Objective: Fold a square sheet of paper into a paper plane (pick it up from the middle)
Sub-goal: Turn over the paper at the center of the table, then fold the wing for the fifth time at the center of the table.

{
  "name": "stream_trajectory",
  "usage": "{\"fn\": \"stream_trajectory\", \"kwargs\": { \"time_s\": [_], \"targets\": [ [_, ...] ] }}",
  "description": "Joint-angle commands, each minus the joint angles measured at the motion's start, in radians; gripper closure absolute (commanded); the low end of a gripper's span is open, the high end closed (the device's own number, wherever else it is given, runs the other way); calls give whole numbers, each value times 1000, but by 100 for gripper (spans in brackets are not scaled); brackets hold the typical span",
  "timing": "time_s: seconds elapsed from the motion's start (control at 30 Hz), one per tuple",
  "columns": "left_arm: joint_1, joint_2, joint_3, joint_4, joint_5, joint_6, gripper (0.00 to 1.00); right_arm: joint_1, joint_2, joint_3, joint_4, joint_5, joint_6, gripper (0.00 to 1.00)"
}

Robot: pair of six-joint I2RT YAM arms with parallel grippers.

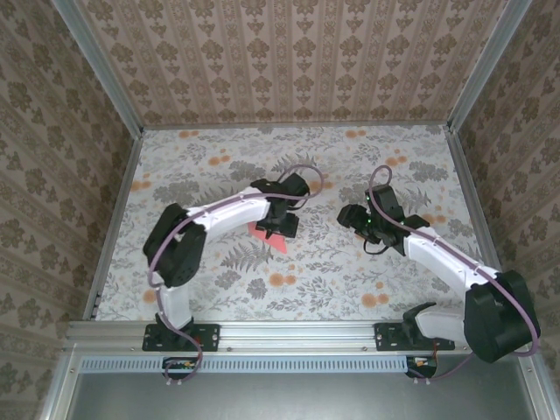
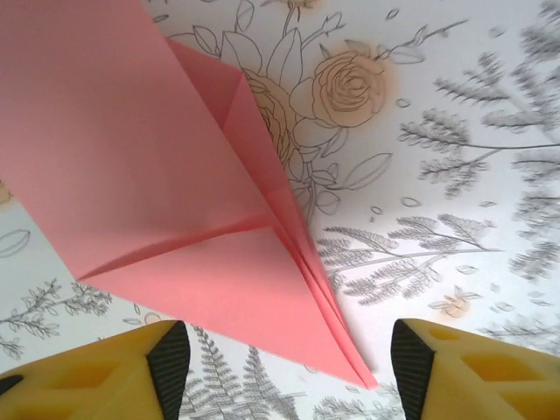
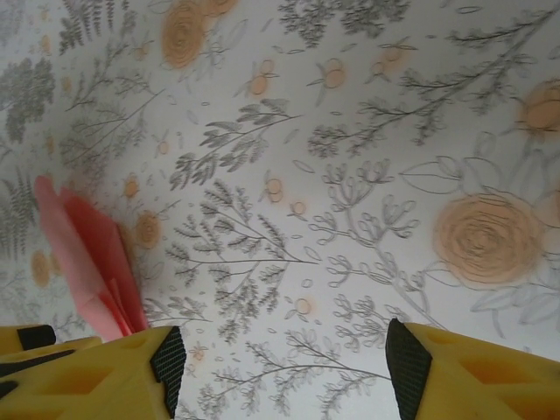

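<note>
The salmon-pink sheet is folded into a pointed paper plane (image 2: 175,219) with layered creases, and it rests on the flower-printed table (image 2: 455,175) with its folds partly open. Its narrow tip reaches down between the pads of my left gripper (image 2: 289,372), which is open and hangs just above it, touching nothing. From above, the paper plane (image 1: 268,234) peeks out under the left gripper (image 1: 282,224) near the table's middle. My right gripper (image 3: 286,367) is open over bare tabletop with nothing between its fingers. In its view the paper plane (image 3: 87,254) lies off to the left. From above, the right gripper (image 1: 352,218) stands to the right of the plane.
The table (image 1: 350,271) is covered in a grey leaf and orange flower print. Patterned walls (image 1: 289,61) with metal corner rails close it in at the back and both sides. Both arm bases are bolted to the near rail (image 1: 297,332).
</note>
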Motion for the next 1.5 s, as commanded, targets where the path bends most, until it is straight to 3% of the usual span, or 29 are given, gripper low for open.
{"fn": "stream_trajectory", "kwargs": {
  "time_s": [0.0,0.1,0.23,0.43,0.83,1.2,1.33,1.47],
  "targets": [
    [83,-157,-103,142,150,-53,29,52,52,20,67,-63,-9,37],
    [171,-265,-227,208,169,-94,22,157,122,74,106,-63,-11,41],
    [288,-389,-383,261,184,-133,15,301,289,191,153,-96,6,54],
    [411,-525,-530,280,195,-151,9,418,526,373,174,-131,26,63],
    [469,-571,-621,336,292,-150,6,411,730,506,4,-110,-109,64],
    [465,-550,-648,416,387,-151,0,322,603,309,8,-275,-496,64],
    [449,-550,-662,453,403,-188,0,321,516,313,77,-286,-396,57],
    [413,-548,-688,513,405,-279,0,321,496,316,112,-143,-212,57]
  ]
}}
